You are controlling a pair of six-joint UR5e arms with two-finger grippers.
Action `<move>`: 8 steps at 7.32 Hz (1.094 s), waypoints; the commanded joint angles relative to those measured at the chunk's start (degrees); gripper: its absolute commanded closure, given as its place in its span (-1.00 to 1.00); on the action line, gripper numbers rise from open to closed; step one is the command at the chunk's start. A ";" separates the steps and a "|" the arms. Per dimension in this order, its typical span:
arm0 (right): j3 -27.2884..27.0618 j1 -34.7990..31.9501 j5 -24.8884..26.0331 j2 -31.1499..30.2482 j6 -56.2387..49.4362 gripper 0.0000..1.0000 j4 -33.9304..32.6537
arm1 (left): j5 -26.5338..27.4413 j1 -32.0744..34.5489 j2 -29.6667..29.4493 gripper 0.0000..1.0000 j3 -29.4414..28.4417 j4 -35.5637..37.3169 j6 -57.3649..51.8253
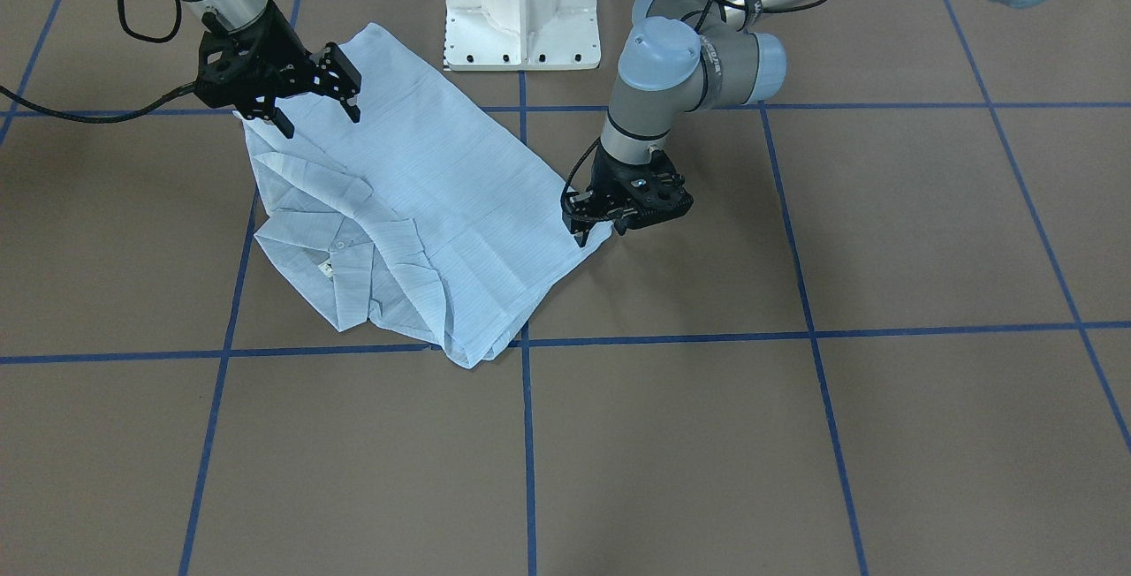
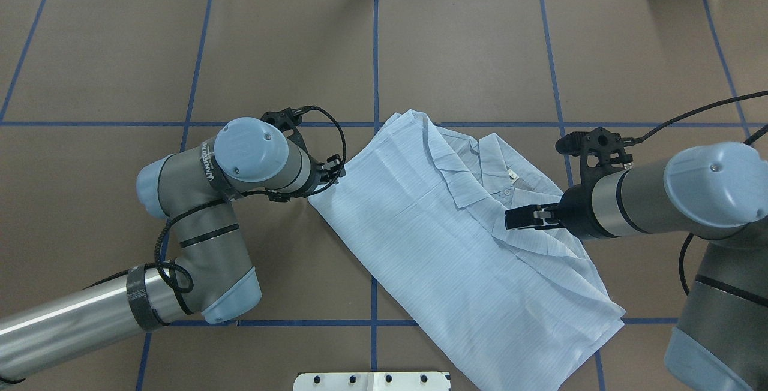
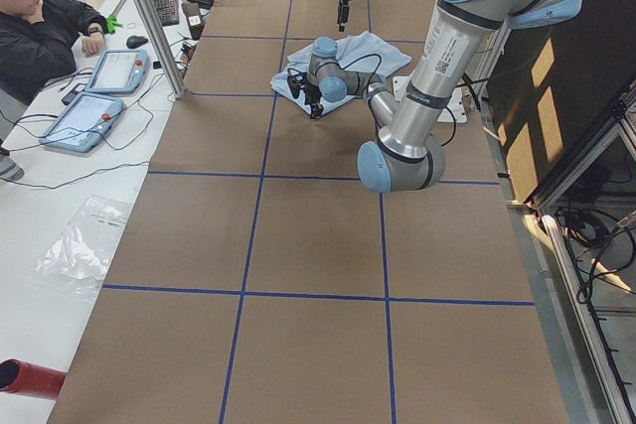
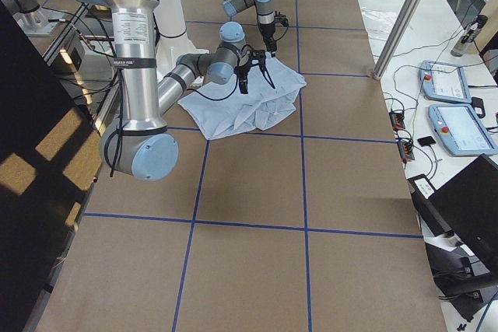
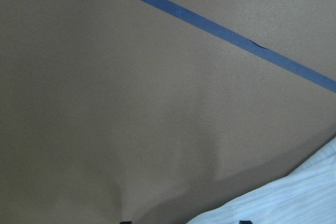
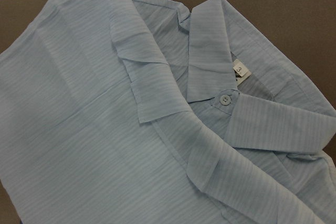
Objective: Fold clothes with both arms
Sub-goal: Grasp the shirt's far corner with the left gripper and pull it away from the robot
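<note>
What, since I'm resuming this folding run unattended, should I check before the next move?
1. Left gripper open: ok, jaws apart at the striped shirt's corner.
2. Cloth inside its grasp: cannot tell.
3. Right gripper open and empty: ok, over the shirt's other side.
4. Shirt lying smooth: not ok, layers rumpled beside the collar.
5. Shirt fully on the table: ok.

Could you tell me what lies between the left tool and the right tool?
Only the shirt spans from the left tool to the right tool, shown in the front-facing view.
</note>
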State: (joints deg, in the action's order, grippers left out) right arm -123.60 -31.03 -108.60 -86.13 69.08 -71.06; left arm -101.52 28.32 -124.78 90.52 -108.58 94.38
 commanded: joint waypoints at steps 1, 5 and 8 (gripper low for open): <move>0.11 0.00 -0.03 0.00 0.00 -1.00 -0.05 | -0.16 -0.98 -0.03 -0.14 0.19 0.12 0.28; 0.11 -0.09 -0.03 0.26 0.09 -1.00 0.04 | -0.25 -1.08 0.24 1.00 0.98 0.65 0.36; 0.02 -0.17 0.06 0.26 0.09 -1.00 0.04 | 0.18 4.88 0.41 1.00 0.11 0.12 -0.25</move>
State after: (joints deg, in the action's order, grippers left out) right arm -123.54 -31.13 -108.56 -85.87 69.17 -71.02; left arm -101.56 30.18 -124.40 91.29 -108.29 94.45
